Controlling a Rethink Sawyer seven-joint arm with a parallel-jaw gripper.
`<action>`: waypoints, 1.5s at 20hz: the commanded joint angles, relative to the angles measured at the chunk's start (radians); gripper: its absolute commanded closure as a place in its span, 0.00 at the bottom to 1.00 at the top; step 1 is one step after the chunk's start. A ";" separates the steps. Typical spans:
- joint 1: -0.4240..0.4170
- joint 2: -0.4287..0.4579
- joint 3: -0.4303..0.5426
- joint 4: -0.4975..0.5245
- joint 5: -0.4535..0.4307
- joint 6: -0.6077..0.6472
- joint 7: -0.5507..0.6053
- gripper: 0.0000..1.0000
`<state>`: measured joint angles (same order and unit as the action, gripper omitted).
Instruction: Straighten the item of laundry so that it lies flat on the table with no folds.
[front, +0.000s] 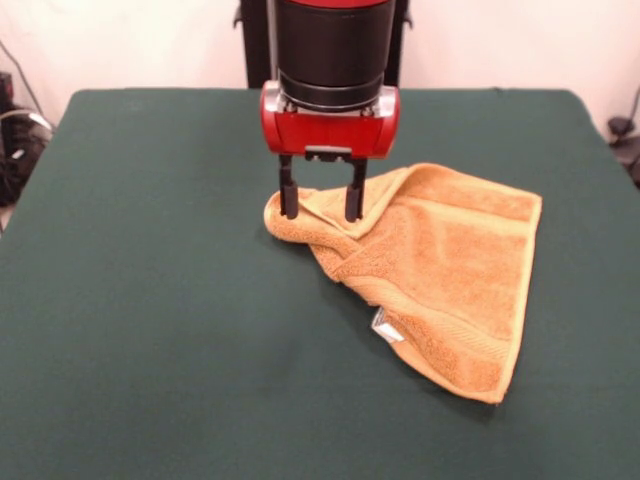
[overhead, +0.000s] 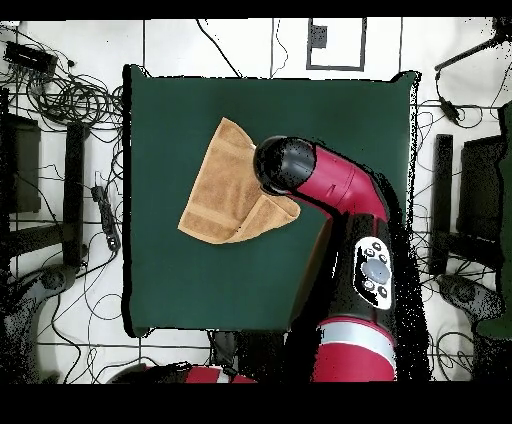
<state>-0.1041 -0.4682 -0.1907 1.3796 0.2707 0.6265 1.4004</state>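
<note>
**One towel on counter, partly folded, hand above its bunched corner**

One small orange-yellow terry hand towel (front: 440, 270) noted on large dark green felt-covered counter (front: 150, 330), lying right of centre in front view. Not flat: left portion gathered into rolled, raised fold beneath red and black arm (front: 330, 60). Remainder spread out toward right and near side, tapering to lower corner. Woven border bands visible along near edge and along far edge. Small white tag (front: 385, 325) showing at near-left edge, resting against green cloth.

Hand (front: 320, 195) positioned directly above bunched left corner. Two black fingers (front: 289, 195) spread apart, pointing down, tips well above towel; gap between them showing towel fabric. Fingers not closed together; nothing lifted off surface. No contact with fabric, no grip.

Overhead view: towel (overhead: 225, 190) seen as irregular four-sided shape at centre-left of counter (overhead: 180, 280), one corner hidden under arm's black wrist (overhead: 283, 165). Hand itself hidden from above by wrist. Cables and equipment around counter on floor.
</note>
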 joint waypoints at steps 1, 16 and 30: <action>0.046 0.058 0.023 0.058 0.054 0.014 0.344 0.00; 0.098 0.083 -0.016 0.036 0.094 0.020 0.400 0.00; 0.110 0.091 -0.016 0.017 0.080 0.025 0.427 0.00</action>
<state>-0.0299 -0.4683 -0.2530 1.3796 0.3202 0.6265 1.5372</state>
